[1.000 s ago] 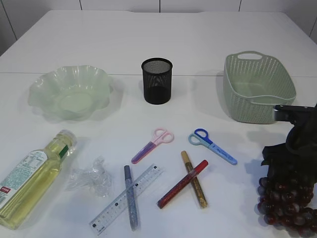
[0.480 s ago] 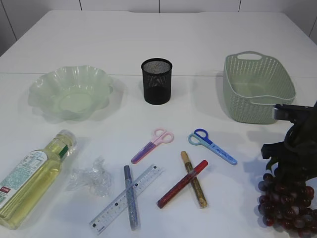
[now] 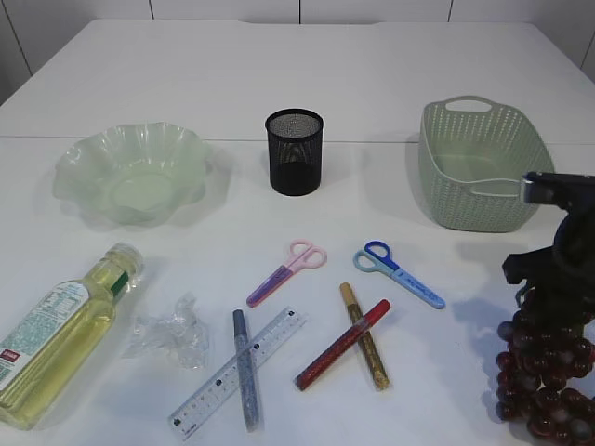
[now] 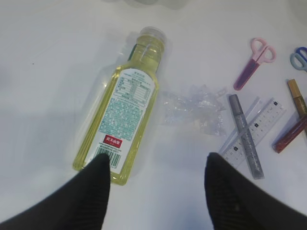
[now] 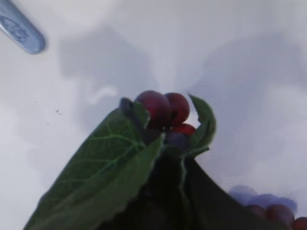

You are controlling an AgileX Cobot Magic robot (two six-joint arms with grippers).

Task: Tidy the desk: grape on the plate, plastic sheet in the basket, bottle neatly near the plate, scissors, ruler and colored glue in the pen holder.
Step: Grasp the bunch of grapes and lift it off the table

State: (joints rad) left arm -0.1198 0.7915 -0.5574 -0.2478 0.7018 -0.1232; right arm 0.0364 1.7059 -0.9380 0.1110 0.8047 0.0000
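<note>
The grape bunch is pinched at its leafy top by the right pincer; the left pincer is spread above the bottle.

Open tabletop between plate, pen holder, basket, stationery crowding front centre

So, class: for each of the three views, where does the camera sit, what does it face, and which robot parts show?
Exterior view: in front of the desk, slanting down at plate, pen holder, basket; right arm shows.
Left wrist view: above the bottle, facing down; left claw open.
Right wrist view: just above the grape bunch; right claw hidden by leaves.
Shared: bottle, exterior and left wrist.
</note>
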